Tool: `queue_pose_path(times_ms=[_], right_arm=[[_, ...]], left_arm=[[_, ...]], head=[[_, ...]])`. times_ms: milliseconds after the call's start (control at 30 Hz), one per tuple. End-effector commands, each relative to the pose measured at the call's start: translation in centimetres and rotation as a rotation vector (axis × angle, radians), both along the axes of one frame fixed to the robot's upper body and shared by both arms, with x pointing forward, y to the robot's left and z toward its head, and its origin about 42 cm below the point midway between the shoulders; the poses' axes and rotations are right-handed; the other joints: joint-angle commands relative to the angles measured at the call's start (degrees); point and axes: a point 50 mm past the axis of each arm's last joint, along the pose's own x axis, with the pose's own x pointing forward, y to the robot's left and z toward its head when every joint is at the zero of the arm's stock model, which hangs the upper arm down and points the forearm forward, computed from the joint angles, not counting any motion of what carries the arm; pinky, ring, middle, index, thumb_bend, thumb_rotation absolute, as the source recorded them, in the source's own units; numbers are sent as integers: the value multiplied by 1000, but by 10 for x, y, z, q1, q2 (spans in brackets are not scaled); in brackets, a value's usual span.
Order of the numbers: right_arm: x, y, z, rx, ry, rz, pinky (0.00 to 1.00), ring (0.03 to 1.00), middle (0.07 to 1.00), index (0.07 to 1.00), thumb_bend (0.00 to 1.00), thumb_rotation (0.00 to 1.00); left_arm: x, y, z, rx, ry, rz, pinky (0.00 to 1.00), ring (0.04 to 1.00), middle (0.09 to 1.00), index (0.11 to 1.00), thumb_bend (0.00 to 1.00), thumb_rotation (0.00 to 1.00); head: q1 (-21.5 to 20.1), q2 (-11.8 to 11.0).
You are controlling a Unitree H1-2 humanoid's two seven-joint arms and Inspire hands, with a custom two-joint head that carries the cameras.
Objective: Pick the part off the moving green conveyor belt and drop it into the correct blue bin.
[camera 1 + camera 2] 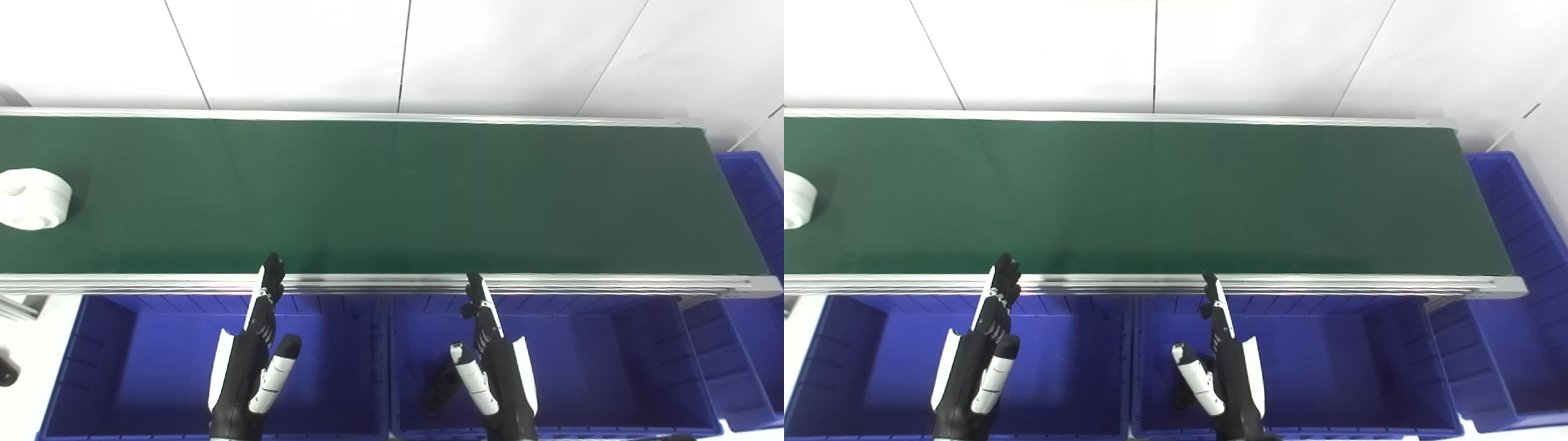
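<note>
A white round part (32,199) lies on the green conveyor belt (392,196) at its far left end; it is cut off by the frame edge in the right eye view (795,199). My left hand (254,355) is open and empty over the left blue bin (122,367), fingers pointing at the belt's near rail. My right hand (493,361) is open and empty over the middle blue bin (600,367). A black part (442,387) lies in the middle bin beside my right hand.
A third blue bin (756,245) stands past the belt's right end. The belt's aluminium near rail (392,283) runs between the bins and the belt. A white wall is behind the belt.
</note>
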Motion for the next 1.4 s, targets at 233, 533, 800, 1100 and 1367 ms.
queue_pose_path(times_ms=[233, 533, 800, 1100, 1367], right_arm=[[3, 2, 9, 20, -46, 14, 1000, 1000, 1000, 987, 718, 851], [4, 2, 9, 19, -43, 19, 1000, 1000, 1000, 983, 721, 840], [4, 2, 9, 16, -35, 21, 1000, 1000, 1000, 981, 738, 826], [4, 2, 9, 16, -34, 24, 1000, 1000, 1000, 983, 729, 820], [4, -11, -3, 8, -27, 28, 1000, 1000, 1000, 982, 755, 825]], left_arm=[[1, -2, 6, -13, -40, 1, 1000, 994, 1000, 1000, 496, 901], [2, -2, 6, -2, -44, -4, 1000, 991, 1000, 997, 494, 902], [2, -2, 5, -6, -49, -7, 999, 982, 1000, 994, 477, 898], [2, -1, 5, -3, -47, -9, 1000, 983, 1000, 997, 471, 906], [0, -14, -7, -4, -28, -13, 998, 985, 1000, 995, 485, 919]], head=[[2, 1], [2, 1], [2, 0], [1, 0], [65, -44]])
